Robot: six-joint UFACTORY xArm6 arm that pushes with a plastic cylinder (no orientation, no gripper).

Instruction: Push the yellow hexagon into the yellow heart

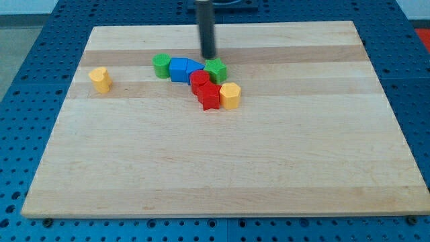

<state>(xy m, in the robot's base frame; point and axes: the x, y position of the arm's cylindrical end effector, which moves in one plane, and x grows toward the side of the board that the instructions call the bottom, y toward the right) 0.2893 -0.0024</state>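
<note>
The yellow hexagon [230, 96] sits at the right end of a block cluster in the upper middle of the wooden board [222, 168]. The yellow heart [100, 78] stands alone far to the view's left. My tip [209, 56] is just above the cluster, close to the green star [216, 70], up and left of the yellow hexagon. The rod comes down from the view's top.
The cluster also holds a green block [161, 65], a blue cube [179, 69], another blue block [195, 66], a red round block [199, 81] and a red star [209, 96] touching the hexagon's left side. Blue pegboard [27, 87] surrounds the board.
</note>
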